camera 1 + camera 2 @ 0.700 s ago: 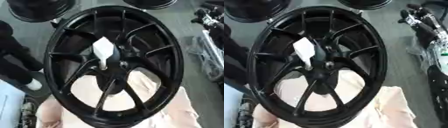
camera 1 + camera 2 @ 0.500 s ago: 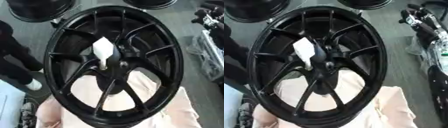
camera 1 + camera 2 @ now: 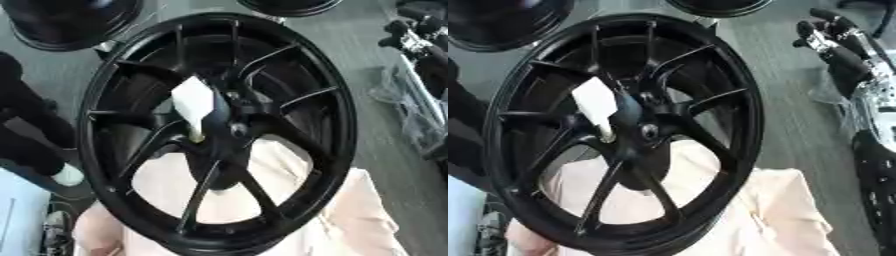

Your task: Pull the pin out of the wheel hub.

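A large black wheel (image 3: 219,135) stands tilted on pale cloth (image 3: 350,220). The white-topped pin (image 3: 193,102) sits in its hub, not yet pulled. The right robot hand (image 3: 833,42) hovers apart, fingers relaxed, holding nothing.

Grey floor (image 3: 367,55) is running across the whole scene, showing faint streaks. Pale pink cloth (image 3: 780,215) is lying bunched at the lower edge. Dark round rims are sitting at the top: one at upper left (image 3: 66,22), another at top centre (image 3: 289,6). Light is falling evenly, casting soft shadows.
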Controlling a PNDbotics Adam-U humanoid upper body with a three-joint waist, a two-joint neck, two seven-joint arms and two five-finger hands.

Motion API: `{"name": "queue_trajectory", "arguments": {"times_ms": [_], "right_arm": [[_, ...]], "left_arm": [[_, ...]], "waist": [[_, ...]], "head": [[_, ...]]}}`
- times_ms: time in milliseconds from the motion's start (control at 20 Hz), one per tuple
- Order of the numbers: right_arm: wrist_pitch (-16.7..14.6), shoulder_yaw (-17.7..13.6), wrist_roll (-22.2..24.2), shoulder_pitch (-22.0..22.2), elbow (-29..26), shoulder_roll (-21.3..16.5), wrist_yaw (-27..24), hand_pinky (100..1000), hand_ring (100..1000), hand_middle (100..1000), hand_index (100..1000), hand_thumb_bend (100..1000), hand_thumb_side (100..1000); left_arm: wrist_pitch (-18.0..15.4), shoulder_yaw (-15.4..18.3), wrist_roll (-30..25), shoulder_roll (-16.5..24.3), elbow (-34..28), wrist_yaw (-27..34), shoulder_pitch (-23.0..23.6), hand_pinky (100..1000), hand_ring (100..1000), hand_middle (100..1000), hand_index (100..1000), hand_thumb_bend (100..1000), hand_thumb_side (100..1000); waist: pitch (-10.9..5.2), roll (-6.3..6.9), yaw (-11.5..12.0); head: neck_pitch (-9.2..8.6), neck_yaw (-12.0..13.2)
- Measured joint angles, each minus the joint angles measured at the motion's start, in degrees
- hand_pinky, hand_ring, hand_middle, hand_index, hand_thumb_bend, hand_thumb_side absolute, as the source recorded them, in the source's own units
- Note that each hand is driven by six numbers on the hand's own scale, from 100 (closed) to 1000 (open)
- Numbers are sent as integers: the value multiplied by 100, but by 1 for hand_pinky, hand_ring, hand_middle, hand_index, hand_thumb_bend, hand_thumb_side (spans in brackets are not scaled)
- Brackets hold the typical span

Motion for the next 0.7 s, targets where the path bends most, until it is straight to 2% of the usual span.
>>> {"name": "queue_trajectory", "arguments": {"times_ms": [50, 200, 300, 450, 500, 550, 700], "right_arm": [[4, 6, 6, 24, 0, -6, 16, 950, 642, 666, 864, 400, 339], [-4, 16, 20, 66, 0, -47, 56, 951, 642, 667, 864, 400, 339], [-12, 40, 34, 66, 0, -50, 87, 951, 642, 667, 864, 401, 340], [-11, 60, 58, 66, 0, -51, 109, 951, 642, 667, 865, 401, 341], [-13, 72, 70, 65, 0, -51, 122, 951, 642, 667, 865, 401, 342], [-17, 76, 77, 65, 0, -51, 140, 951, 642, 667, 865, 402, 342], [-27, 79, 88, 67, 0, -79, 168, 951, 642, 668, 865, 402, 342]], "left_arm": [[-44, -143, -92, 158, -105, -90, -159, 739, 820, 819, 820, 100, 578], [-200, -608, -378, 636, -335, -374, -639, 754, 824, 830, 840, 100, 488], [-348, -925, -573, 953, -425, -556, -954, 771, 832, 832, 851, 100, 481], [-606, -1388, -854, 1415, -538, -800, -1406, 804, 852, 846, 874, 100, 542], [-685, -1541, -950, 1554, -568, -857, -1558, 816, 859, 849, 879, 100, 601], [-750, -1694, -1043, 1668, -585, -911, -1711, 822, 863, 851, 883, 100, 623], [-871, -2153, -1325, 1844, -645, -1133, -2141, 839, 875, 856, 890, 100, 682]], "waist": [[-19, 18, 2], [-29, 67, 4], [-31, 89, -4], [-31, 95, -51], [-31, 101, -55], [-31, 112, -55], [-30, 141, -36]], "head": [[2, -1], [2, 3], [2, 13], [0, 58], [-2, 65], [-4, 66], [-20, 60]]}}
